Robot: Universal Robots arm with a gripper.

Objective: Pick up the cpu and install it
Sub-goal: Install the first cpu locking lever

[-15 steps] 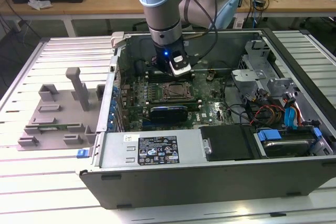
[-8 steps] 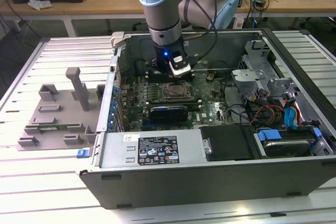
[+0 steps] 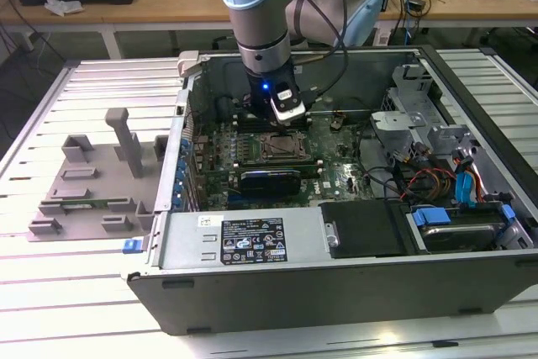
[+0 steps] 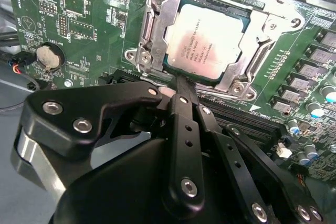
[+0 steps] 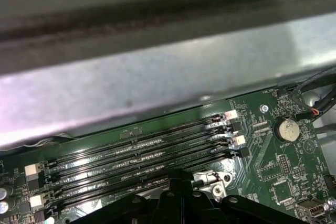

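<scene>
The cpu (image 4: 206,38), a flat square chip with a silver-grey top, lies level in the metal-framed socket (image 4: 156,22) on the green motherboard (image 4: 79,14). The socket's frame stands clear of the chip's top. My gripper (image 4: 180,81) hangs just beside the chip's near edge, its black fingers drawn together to a narrow tip with nothing between them. In the exterior view the gripper (image 3: 286,115) is inside the open computer case, just above the socket (image 3: 282,147).
Grey tray blocks (image 3: 92,182) sit on the table at the exterior view's left. The case walls (image 3: 181,136) ring the board. A drive cage (image 3: 412,115) and cables (image 3: 429,178) fill the case's right. Memory slots (image 5: 142,156) and a coin battery (image 5: 287,128) flank the socket.
</scene>
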